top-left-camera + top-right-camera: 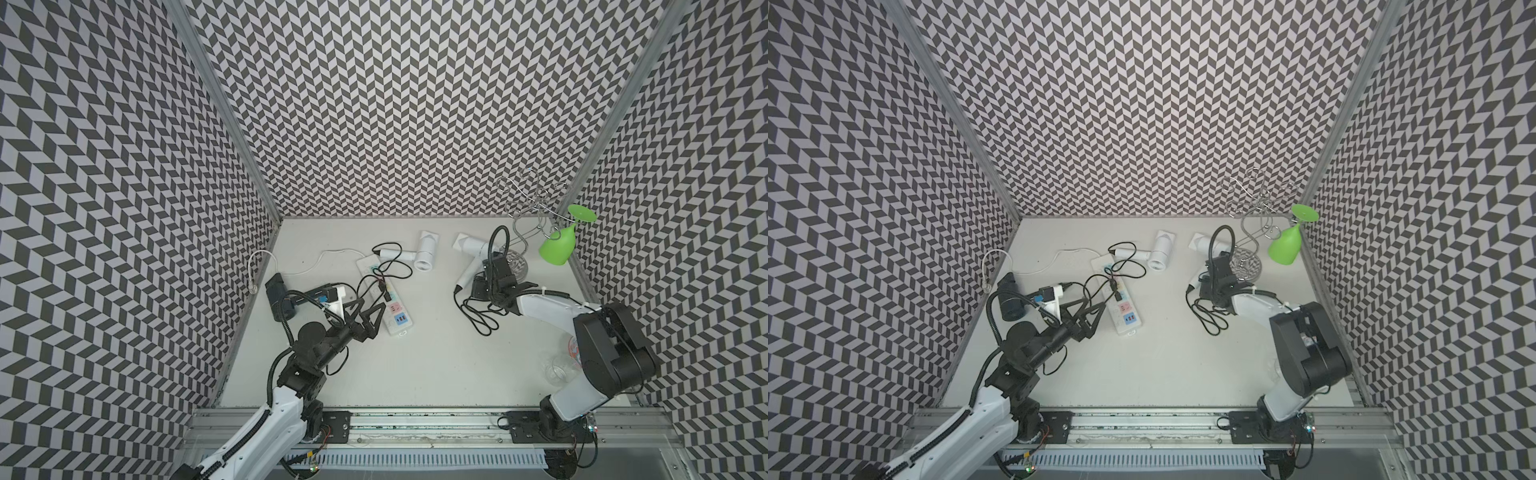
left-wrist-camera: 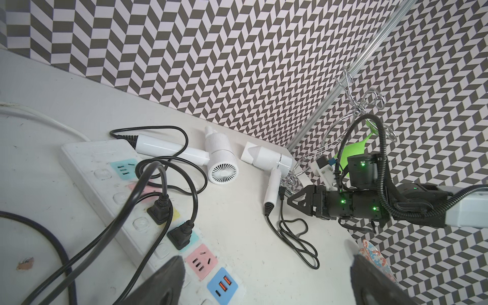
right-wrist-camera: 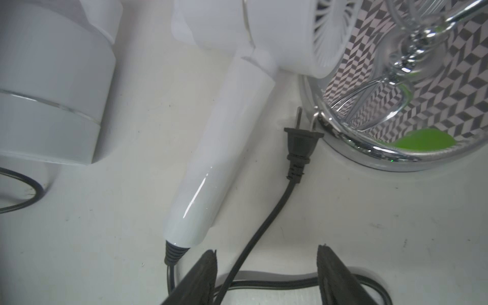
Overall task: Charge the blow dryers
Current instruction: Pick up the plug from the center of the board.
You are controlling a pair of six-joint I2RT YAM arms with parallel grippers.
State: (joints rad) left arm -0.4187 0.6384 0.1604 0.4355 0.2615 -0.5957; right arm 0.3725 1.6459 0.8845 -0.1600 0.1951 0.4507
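Note:
Two white blow dryers lie at the back of the table: one (image 1: 424, 251) with its cord looped over the power strip (image 1: 384, 299), the other (image 1: 471, 249) to its right. A black blow dryer (image 1: 276, 297) lies by the left wall. Two black plugs (image 2: 158, 211) sit in the strip's sockets. The right-hand dryer's plug (image 3: 301, 142) lies loose against the chrome rack base. My right gripper (image 3: 266, 253) is open, its jaws straddling that plug's cord (image 3: 237, 269) just behind the plug. My left gripper (image 2: 265, 264) is open and empty over the strip's pink and blue sockets.
A chrome wire glass rack (image 1: 528, 216) stands at the back right with a green plastic goblet (image 1: 559, 245) hanging on it. A clear glass (image 1: 559, 370) and a patterned cup (image 1: 575, 351) stand near the right arm's base. The strip's white cable (image 1: 332, 253) runs to the left wall.

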